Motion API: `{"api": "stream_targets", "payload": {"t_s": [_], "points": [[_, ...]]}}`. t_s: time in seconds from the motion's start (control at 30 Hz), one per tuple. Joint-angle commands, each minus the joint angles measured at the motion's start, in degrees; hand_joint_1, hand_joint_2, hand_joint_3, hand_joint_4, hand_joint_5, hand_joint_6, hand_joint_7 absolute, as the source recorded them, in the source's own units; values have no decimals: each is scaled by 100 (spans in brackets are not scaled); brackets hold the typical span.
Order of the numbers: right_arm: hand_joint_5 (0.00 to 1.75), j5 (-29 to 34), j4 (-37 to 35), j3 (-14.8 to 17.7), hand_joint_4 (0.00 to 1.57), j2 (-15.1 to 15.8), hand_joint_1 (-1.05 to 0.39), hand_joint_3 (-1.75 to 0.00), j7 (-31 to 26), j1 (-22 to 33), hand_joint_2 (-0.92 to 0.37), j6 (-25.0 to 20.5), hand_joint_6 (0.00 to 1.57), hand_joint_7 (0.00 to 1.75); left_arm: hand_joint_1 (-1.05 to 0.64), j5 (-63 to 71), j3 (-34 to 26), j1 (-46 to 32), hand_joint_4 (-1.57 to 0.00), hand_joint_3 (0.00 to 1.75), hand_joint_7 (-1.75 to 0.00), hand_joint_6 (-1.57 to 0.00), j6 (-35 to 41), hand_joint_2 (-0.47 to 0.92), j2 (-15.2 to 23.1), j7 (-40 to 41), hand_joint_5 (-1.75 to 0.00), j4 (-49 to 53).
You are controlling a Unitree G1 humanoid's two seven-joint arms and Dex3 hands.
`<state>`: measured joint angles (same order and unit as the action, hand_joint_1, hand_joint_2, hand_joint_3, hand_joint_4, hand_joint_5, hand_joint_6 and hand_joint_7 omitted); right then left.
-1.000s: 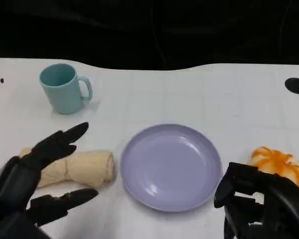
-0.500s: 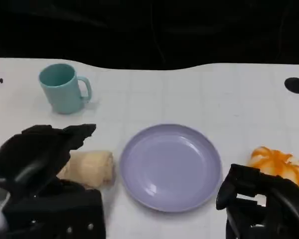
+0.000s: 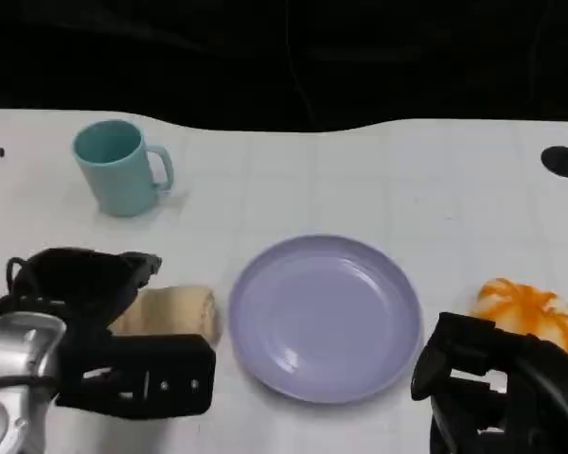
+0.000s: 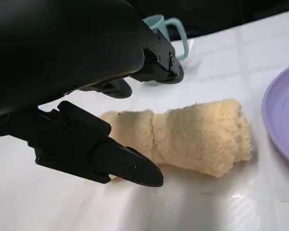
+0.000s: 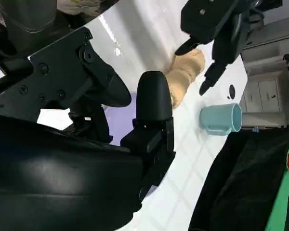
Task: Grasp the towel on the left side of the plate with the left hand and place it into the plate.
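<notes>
towel [image 4: 192, 137] | rolled beige terry, lying on the white bench [image 3: 360, 180] just left of the purple plate [image 3: 327, 317] | likely light, soft, squashy (grip across the roll's middle) | left hand [image 4: 111, 86] spread over it, holding nothing

a lab-like room: white table [image 3: 407, 180], black curtain [image 5: 241, 183], grey cabinets [image 5: 267, 89]

Teal mug [image 3: 121, 167], orange-striped pumpkin [image 3: 531, 311]
</notes>
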<state>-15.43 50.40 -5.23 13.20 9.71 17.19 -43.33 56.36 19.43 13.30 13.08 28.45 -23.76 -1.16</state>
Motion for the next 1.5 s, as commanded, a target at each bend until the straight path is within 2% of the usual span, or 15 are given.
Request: {"api": "stream_targets", "payload": {"t_s": [0.03, 0.2, 0.37, 0.4, 0.43, 0.47, 0.57, 0.6, 0.63, 0.67, 0.73, 0.93, 1.1, 1.27, 1.5], "points": [[175, -63, 83, 66, 72, 37, -8, -131, -2, 17, -50, -37, 63, 158, -56, 52, 270, 329, -36, 0, -1, -32, -5, 90, -137, 202, -15, 894], [175, -48, 108, 59, 73, 59, -9, -131, 12, 66, -50, 4, 64, 158, -53, -76, 507, 575, -39, 1, 0, -33, -81, 91, -308, 461, -10, 1797], [175, -57, 153, 64, 73, 45, -9, -131, -2, 101, -49, -9, 64, 157, -36, -508, 419, 548, -53, 7, -4, -44, -595, 92, -392, 1448, -12, 2513], [175, -62, 157, 66, 73, 45, -9, -131, -1, 98, -49, -18, 64, 157, -31, -597, 386, 496, -63, 11, -7, -55, -760, 92, -370, 1699, -18, 2550], [175, -62, 167, 65, 73, 48, -9, -131, -8, 91, -49, -45, 64, 157, -26, -725, 328, 447, -66, 15, -6, -75, -996, 92, -365, 2036, -57, 2657], [175, -71, 178, 69, 73, 48, -10, -131, -12, 83, -49, -72, 64, 157, -23, -871, 258, 404, -69, 17, -9, -88, -1247, 92, -367, 2358, -77, 2786], [175, -80, 189, 77, 74, 47, -10, -131, -5, 72, -49, -92, 64, 157, -20, -1114, 167, 353, -88, 25, -16, -117, -1688, 92, -342, 2932, -102, 3051], [175, -80, 189, 82, 74, 49, -10, -131, -1, 66, -49, -94, 64, 157, -22, -1111, 161, 329, -83, 32, -48, -111, -1717, 91, -320, 3064, -136, 3047], [175, -86, 186, 90, 73, 48, -9, -132, 3, 59, -49, -101, 65, 157, -22, -1086, 159, 306, -81, 35, -122, -81, -1662, 90, -291, 3084, -159, 2963], [175, -92, 183, 98, 73, 47, -9, -132, 5, 53, -49, -112, 65, 157, -23, -1059, 160, 286, -79, 36, -148, -68, -1608, 89, -262, 3087, -166, 2873], [175, -104, 188, 107, 73, 49, -9, -131, -1, 38, -49, -156, 65, 156, -23, -1010, 147, 250, -76, 30, -169, -56, -1506, 89, -215, 3078, -173, 2673], [175, -105, 166, 113, 73, 87, -9, -132, 19, 28, -49, -115, 65, 157, -24, -1154, -130, 150, -77, 24, -175, -48, -1355, 92, -236, 3213, -175, 1993], [175, -103, 172, 98, 73, 72, -9, -132, -12, 17, -49, -144, 65, 157, -18, -1234, -353, 99, -82, 26, -175, -54, -1055, 89, -358, 3133, -175, 1320], [175, -108, 218, 65, 73, 54, -9, -132, -64, -19, -50, -254, 65, 157, -21, -1431, -459, 109, -88, 93, -175, -63, -1091, 60, -436, 3005, -175, 767], [175, -177, 153, 107, 74, 5, -7, -132, -43, 24, -50, -192, 64, 157, -22, -1549, -313, 191, -89, 100, -175, -62, -1096, 50, -718, 2635, -175, 55]]}}
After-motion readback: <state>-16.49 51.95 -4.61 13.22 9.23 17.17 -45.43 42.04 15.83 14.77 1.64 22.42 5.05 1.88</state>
